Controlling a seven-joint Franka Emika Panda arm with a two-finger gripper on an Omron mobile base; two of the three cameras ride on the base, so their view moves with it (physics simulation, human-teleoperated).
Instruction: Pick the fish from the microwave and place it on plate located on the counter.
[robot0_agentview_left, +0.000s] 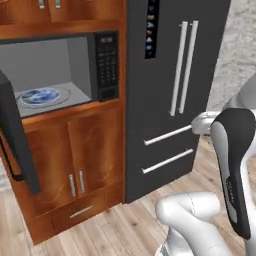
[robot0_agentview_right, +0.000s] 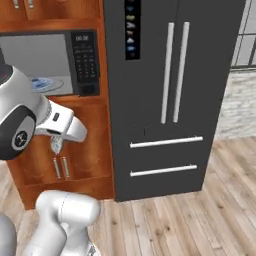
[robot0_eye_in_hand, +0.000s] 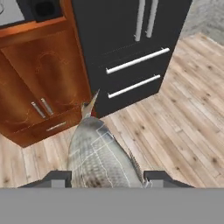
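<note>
A pale wood-plank floor (robot0_eye_in_hand: 175, 113) is being shown well below the tool, running up to a tall dark grey refrigerator (robot0_agentview_left: 170, 90) with two long vertical silver handles and two drawer pulls, which is standing ahead of the tool. A pale stone-patterned wall (robot0_agentview_right: 237, 105) is being seen beyond the refrigerator's far side.

The tool (robot0_eye_in_hand: 105, 179) is being held clenched on the grey-silver speckled fish (robot0_eye_in_hand: 98, 153), which is being gripped between the two dark fingertips (robot0_eye_in_hand: 57, 178), its thin tail end pointing away from the tool toward the foot of the cabinet. In the right base view the fish (robot0_agentview_right: 56, 145) is being seen hanging just below the white arm's wrist, in front of the cabinet doors.

The reddish-brown wooden cabinet (robot0_agentview_left: 75, 165), with two doors and a low drawer, is standing ahead and to one side of the tool, touching the refrigerator. Above the tool's level, the large black microwave (robot0_agentview_left: 102, 65) with a pale grey interior is being kept in the cabinet recess, its black door (robot0_agentview_left: 17, 145) swung wide open. A round blue-patterned dish (robot0_agentview_left: 39, 96) is lying flat on the microwave floor.
</note>
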